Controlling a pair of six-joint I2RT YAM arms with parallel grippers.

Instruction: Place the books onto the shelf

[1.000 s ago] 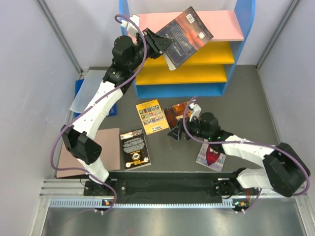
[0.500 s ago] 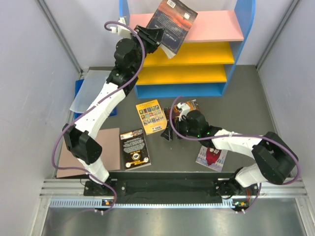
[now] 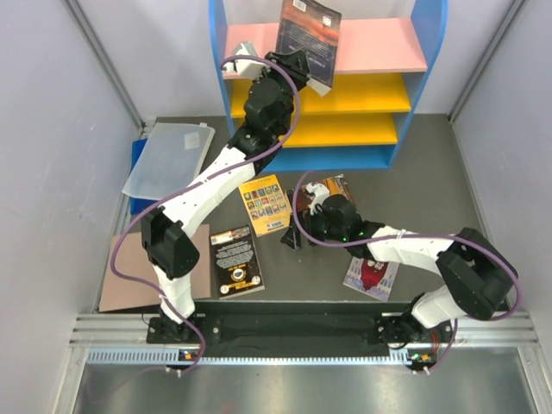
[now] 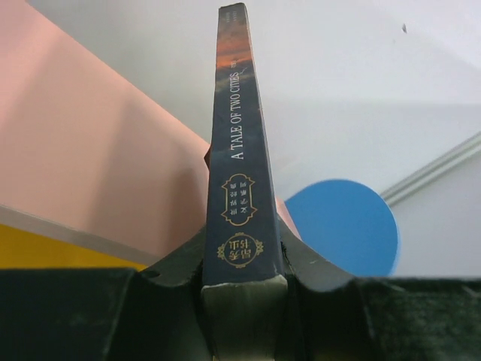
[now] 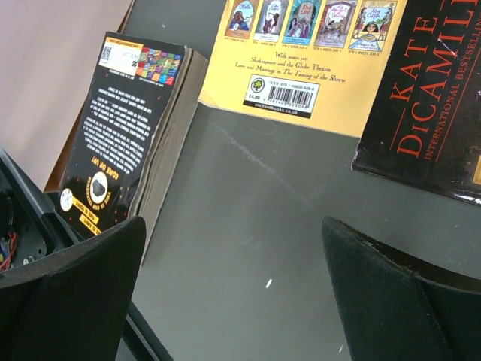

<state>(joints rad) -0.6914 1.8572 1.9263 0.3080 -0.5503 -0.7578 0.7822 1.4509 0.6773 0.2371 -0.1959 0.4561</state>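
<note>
So the left arm has swung right since a second ago. The blue-orange sunset book point(image 3: 309, 33) was tipped sideways across the shelf point(image 3: 429, 60) front, and now it's nearly upright over the left-middle of the pink top board point(image 3: 379, 45). Can't tell if its bottom edge touches the board. The left gripper point(image 3: 298, 71) is pinching the book at its lower end, and in the wrist view the spine runs straight up between the fingers.

The right gripper point(image 5: 237, 256) has slid a bit left too. It hangs low over the table point(image 3: 431, 190), jaws spread wide with nothing in them, over bare table between the black book point(image 3: 235, 260) and the dark orange-glow book point(image 3: 325, 187), just below the yellow book point(image 3: 266, 203).

All three lie flat on the table, and so does the pale book point(image 3: 369, 276), partly tucked under the right forearm. That arm also covers part of the dark orange-glow book.

Off to the left are the plastic folder point(image 3: 168, 159) and the cardboard sheet point(image 3: 116, 289).
</note>
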